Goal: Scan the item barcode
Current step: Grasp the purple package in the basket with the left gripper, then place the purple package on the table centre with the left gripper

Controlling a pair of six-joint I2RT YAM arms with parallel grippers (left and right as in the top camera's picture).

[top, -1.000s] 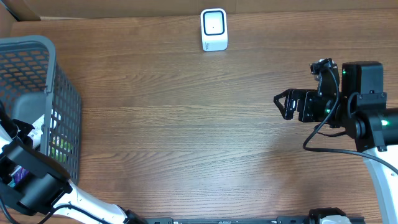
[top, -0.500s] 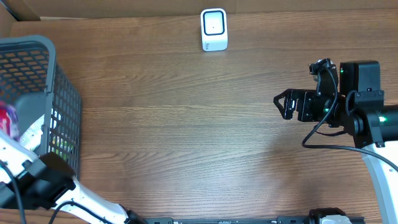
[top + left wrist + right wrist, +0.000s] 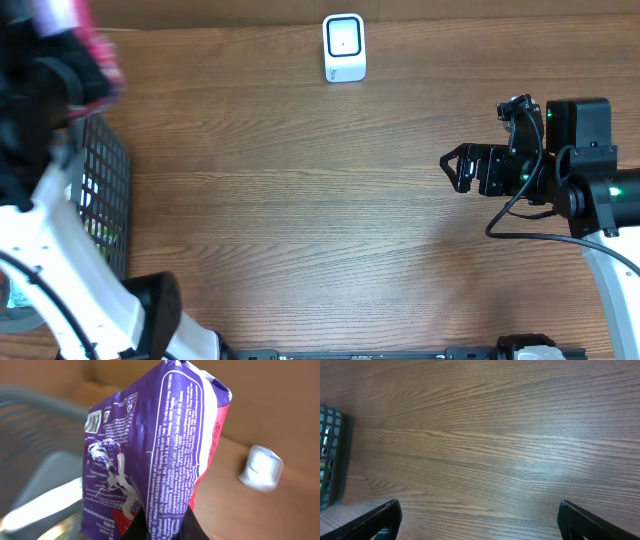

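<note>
The item is a purple and red packet (image 3: 150, 455) with white print, and my left gripper (image 3: 159, 527) is shut on its lower edge. A barcode shows on the side facing the left wrist camera. From overhead the packet (image 3: 98, 52) is a pink blur high at the far left, above the basket, with the left gripper (image 3: 62, 72) under it. The white scanner (image 3: 344, 47) stands at the back middle of the table and appears blurred in the left wrist view as well (image 3: 260, 466). At the right, my right gripper (image 3: 452, 168) hangs open over bare wood, holding nothing (image 3: 477, 515).
A grey mesh basket (image 3: 108, 190) stands at the left edge with other goods inside; its corner shows in the right wrist view (image 3: 331, 455). The left arm's white links cross the lower left. Brown cardboard walls line the back edge.
The left arm has risen from the basket's near side up and toward the back left, carrying the packet out above the basket. The right arm has not moved.
</note>
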